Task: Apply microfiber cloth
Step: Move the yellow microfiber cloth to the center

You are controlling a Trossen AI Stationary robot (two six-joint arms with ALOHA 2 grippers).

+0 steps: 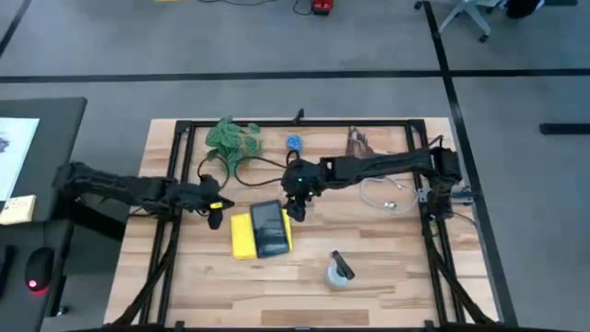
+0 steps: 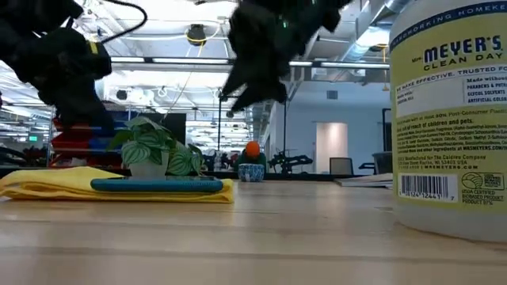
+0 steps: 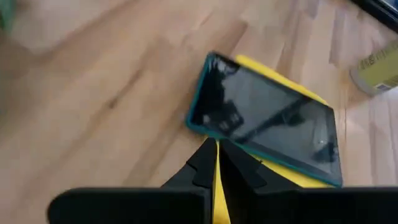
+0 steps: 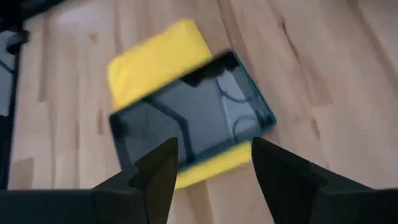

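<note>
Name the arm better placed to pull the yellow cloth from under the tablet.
Probably left: the left gripper, fingers shut, hangs beside the microfiber cloth's exposed edge. The open right gripper hovers near the tablet.

"MEYER'S CLEAN DAY" on the bottle (image 2: 450, 119) label (barcode below)

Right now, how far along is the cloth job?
Barely started. The microfiber cloth lies flat on the table with the tablet on top of it, so nothing looks wiped. Left gripper is shut beside the cloth's edge; right gripper hovers open above the tablet. Neither holds the cloth. Left: free the cloth, grasp it, apply it to the screen.
</note>
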